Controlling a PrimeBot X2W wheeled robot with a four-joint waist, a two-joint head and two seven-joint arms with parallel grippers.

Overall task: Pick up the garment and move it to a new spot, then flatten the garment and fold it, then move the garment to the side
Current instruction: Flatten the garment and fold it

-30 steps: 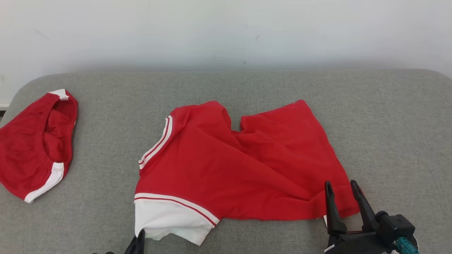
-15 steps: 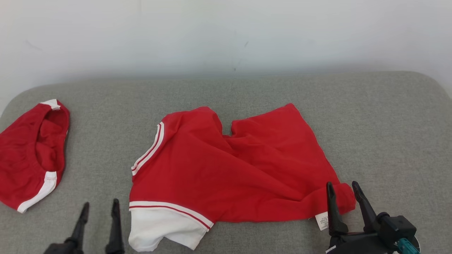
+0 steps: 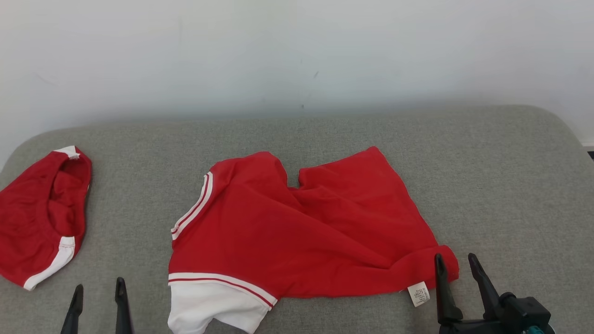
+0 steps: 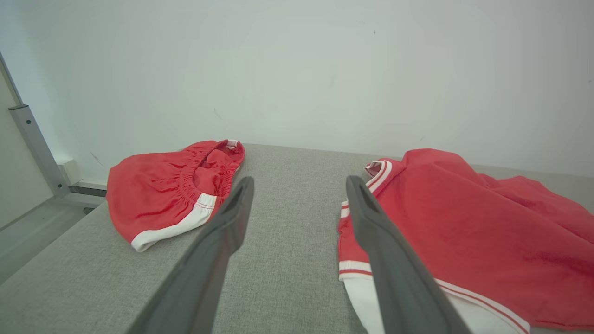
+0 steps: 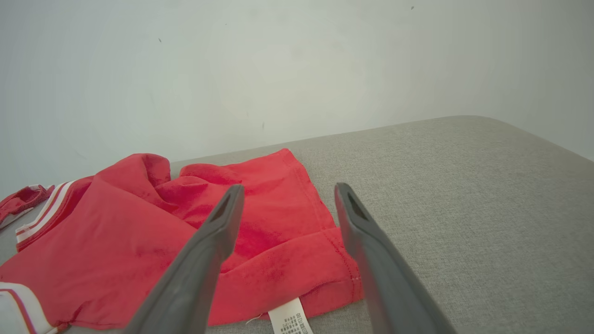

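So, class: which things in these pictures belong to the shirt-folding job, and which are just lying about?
Belong to the job:
red shirt, spread on the grey surface
left gripper and right gripper, both open

Just lying about:
second red garment, elastic waistband, white trim, at the left

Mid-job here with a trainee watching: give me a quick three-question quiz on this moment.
1. True or false: the right gripper is shut on the red shirt.
2. Which gripper stands nearer the red shorts?
3. The shirt's white care label lies: A) near the right gripper; B) on the shorts; C) at the shirt's wall-side edge.
Key: 1 false, it is open and holds nothing; 2 the left gripper; 3 A.
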